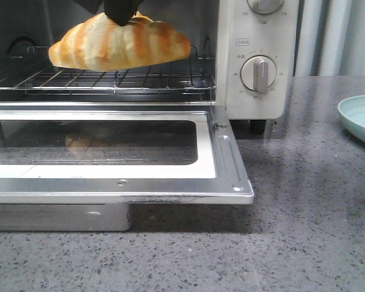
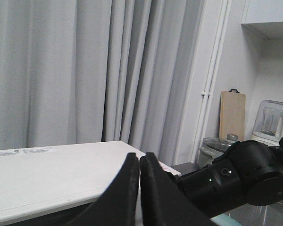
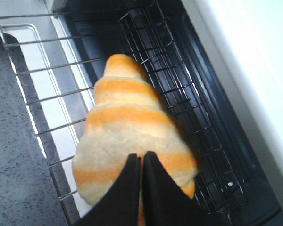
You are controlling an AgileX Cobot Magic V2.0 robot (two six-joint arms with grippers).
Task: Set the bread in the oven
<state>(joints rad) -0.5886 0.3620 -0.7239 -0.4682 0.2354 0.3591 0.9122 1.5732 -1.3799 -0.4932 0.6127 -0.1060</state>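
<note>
The bread (image 1: 118,42), golden-brown with cream stripes, hangs in the open oven (image 1: 231,61) just over its wire rack (image 1: 109,79). My right gripper (image 1: 123,15) comes down from above and is shut on the bread's upper side. In the right wrist view the fingers (image 3: 141,157) pinch the bread (image 3: 127,117) over the rack (image 3: 188,94). I cannot tell whether the bread touches the rack. My left gripper (image 2: 139,157) is shut and empty, raised above a white flat top (image 2: 47,174), away from the bread.
The glass door (image 1: 225,158) lies dropped open toward me over the grey counter. A dial knob (image 1: 258,74) is on the oven's right panel. A pale green plate (image 1: 362,118) sits at the right edge. My right arm (image 2: 236,174) crosses the left wrist view.
</note>
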